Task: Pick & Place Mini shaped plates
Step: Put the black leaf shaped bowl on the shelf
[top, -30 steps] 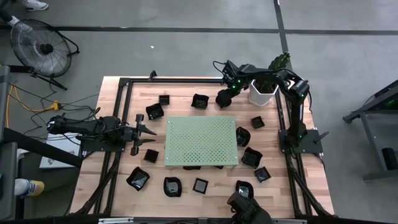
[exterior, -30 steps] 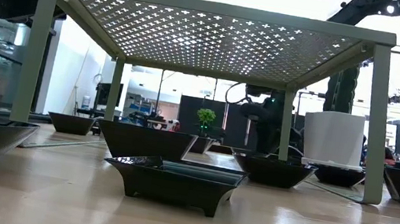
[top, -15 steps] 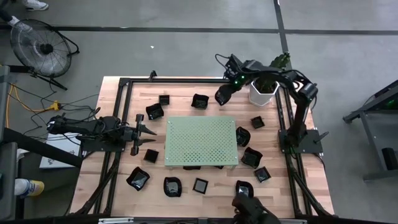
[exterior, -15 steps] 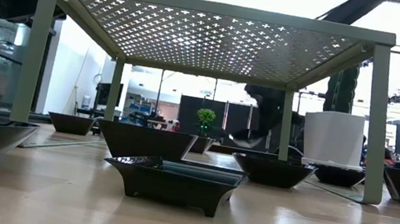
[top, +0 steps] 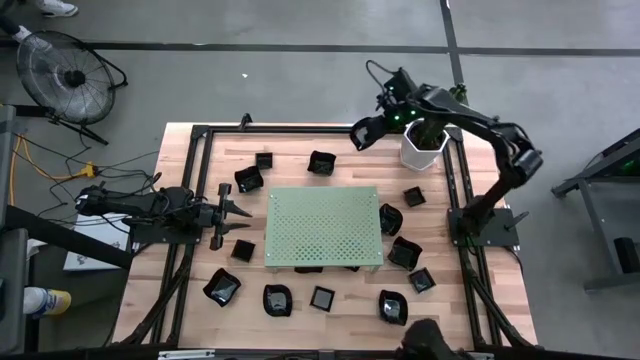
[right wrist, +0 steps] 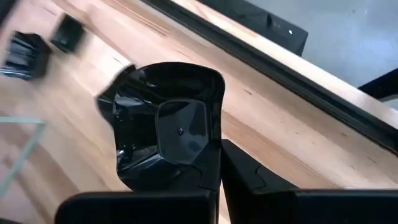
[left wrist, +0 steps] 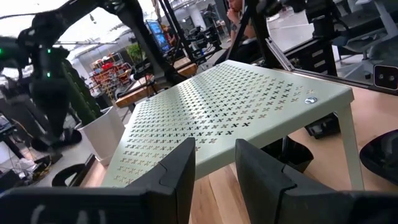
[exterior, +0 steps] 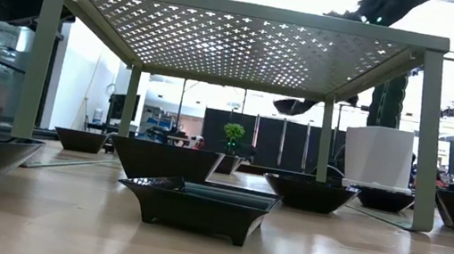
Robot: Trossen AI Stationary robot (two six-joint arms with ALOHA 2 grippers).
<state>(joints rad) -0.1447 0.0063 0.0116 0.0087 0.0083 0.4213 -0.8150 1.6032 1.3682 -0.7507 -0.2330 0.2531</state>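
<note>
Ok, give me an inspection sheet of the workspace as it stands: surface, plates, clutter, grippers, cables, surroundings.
Surface: wooden table inside a dark frame; green perforated board stands on legs at its middle.
Job's things: mini shaped plates ring the board, e.g. one at; one lifted plate hangs above the far edge.
Clutter: white plant pot at the far right corner.
Grippers: right gripper shut on the lifted plate, raised by the pot; left gripper waits open at the board's left side, empty.
Cables: yellow and dark cables on the floor left of the table.
Surroundings: floor fan at the far left.
</note>
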